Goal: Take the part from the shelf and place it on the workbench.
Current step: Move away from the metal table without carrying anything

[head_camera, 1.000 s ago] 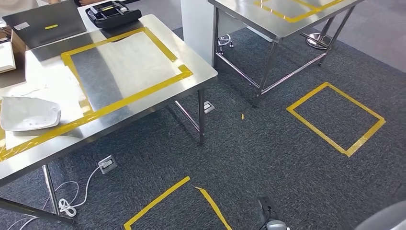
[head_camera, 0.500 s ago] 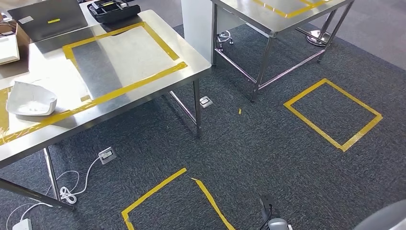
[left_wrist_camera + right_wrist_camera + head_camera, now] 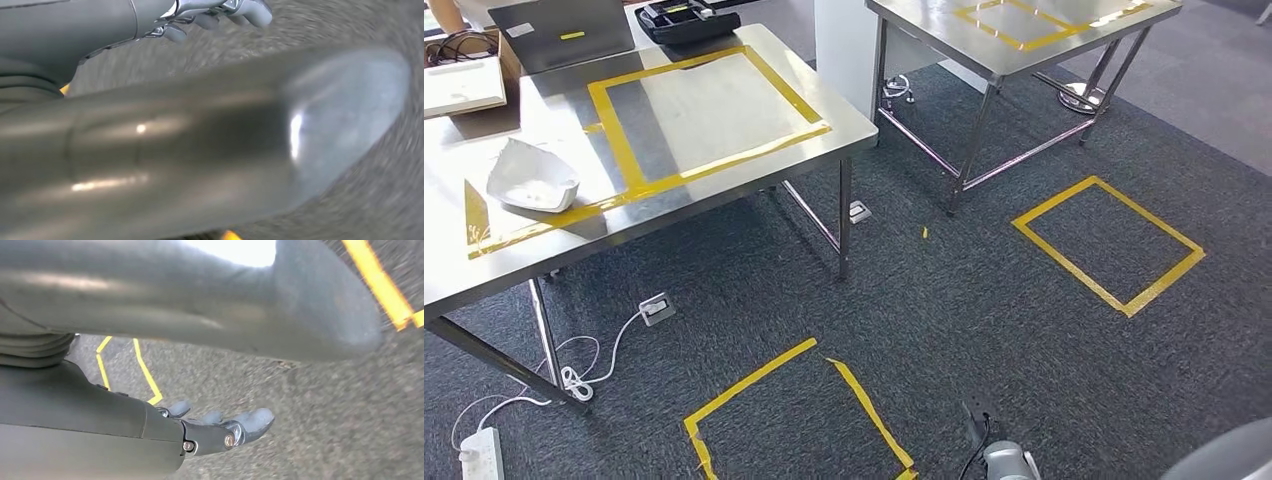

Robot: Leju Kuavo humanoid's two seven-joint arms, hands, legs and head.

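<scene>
**Part resting on the left worktop**

The white part [image 3: 530, 178] lies on the steel worktop [image 3: 724, 185], touching the yellow tape outline [image 3: 714, 160]. A second worktop [image 3: 944, 45] stands to the right. The left hand [image 3: 220, 15] and right hand [image 3: 220, 432] hang over carpet, fingers [image 3: 252, 422] spread, holding nothing.

Head view high over carpet [image 3: 984, 300], wrist views close above it
</scene>
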